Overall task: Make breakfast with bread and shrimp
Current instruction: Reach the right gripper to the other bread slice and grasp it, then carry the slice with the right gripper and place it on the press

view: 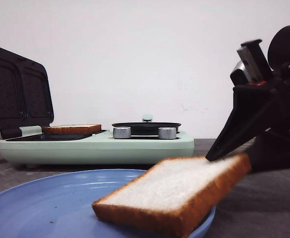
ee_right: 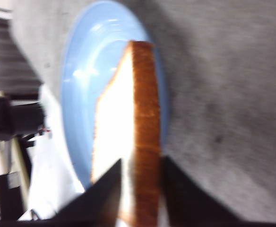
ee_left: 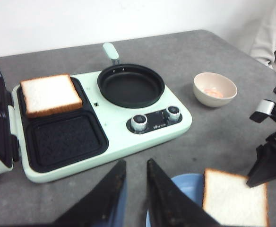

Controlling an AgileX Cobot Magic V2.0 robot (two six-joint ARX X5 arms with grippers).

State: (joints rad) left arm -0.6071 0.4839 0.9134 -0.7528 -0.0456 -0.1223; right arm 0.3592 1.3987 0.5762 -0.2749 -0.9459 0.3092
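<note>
Gripping one edge of a bread slice (view: 172,196), the right gripper (view: 234,157) shows at the right of the front view, its black fingers pinching the crust. The slice tilts, its far corner low over a blue plate (view: 45,203) in the foreground, touching or nearly so. Behind, a pale green breakfast maker (view: 98,144) sits on the grey bench (view: 264,208), its lid raised at the left. A second slice of bread (view: 72,129) lies in its sandwich tray, and a round black pan (view: 146,127) sits beside that.

From the left wrist view, the left gripper (ee_left: 134,189) hovers above the plate with its fingers slightly apart and nothing between them. The second slice fills the rear tray compartment; the front compartment (ee_left: 64,139) is bare. To the right of the breakfast maker, a small cream bowl (ee_left: 215,89) holds the pink shrimp (ee_left: 210,91). A person's pale sleeve (ee_left: 272,35) shows at the far corner.

From the right wrist view, blurred, the held slice stands edge-on between the fingers, over the plate's rim.

Risk, as a judgement: the hold is only on one soft edge, so the bread may sag, tear or slip on the way to the tray. The raised lid and the left gripper both stand near that path.
</note>
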